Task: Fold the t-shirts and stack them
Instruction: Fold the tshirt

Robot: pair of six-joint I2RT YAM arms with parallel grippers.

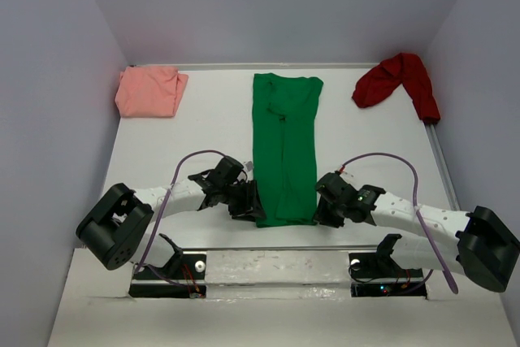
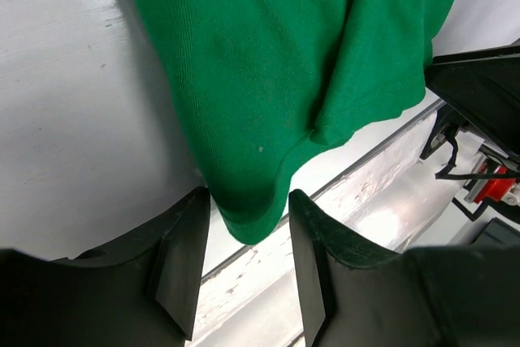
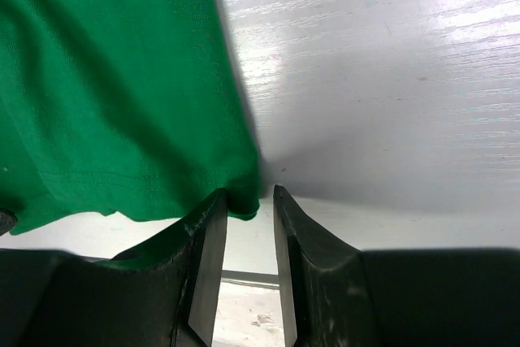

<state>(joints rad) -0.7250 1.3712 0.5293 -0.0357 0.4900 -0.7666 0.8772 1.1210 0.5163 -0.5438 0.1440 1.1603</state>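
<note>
The bright green t-shirt (image 1: 284, 148) lies as a long narrow strip down the middle of the table, folded lengthwise. My left gripper (image 1: 246, 201) is at its near left corner, and in the left wrist view that green corner (image 2: 268, 119) hangs between the tips of the left gripper (image 2: 249, 201), which is open with a gap still showing. My right gripper (image 1: 325, 202) is at the near right corner. There the right gripper (image 3: 249, 193) is open, narrowly, with the green hem corner (image 3: 122, 119) against one fingertip. The salmon-pink t-shirt (image 1: 150, 91) lies back left and the dark red t-shirt (image 1: 398, 83) back right.
The table's near edge with its metal rail (image 1: 276, 262) runs just on the near side of both grippers. Grey walls close in the left, right and far sides. The red shirt drapes along the right edge rail (image 1: 443, 160).
</note>
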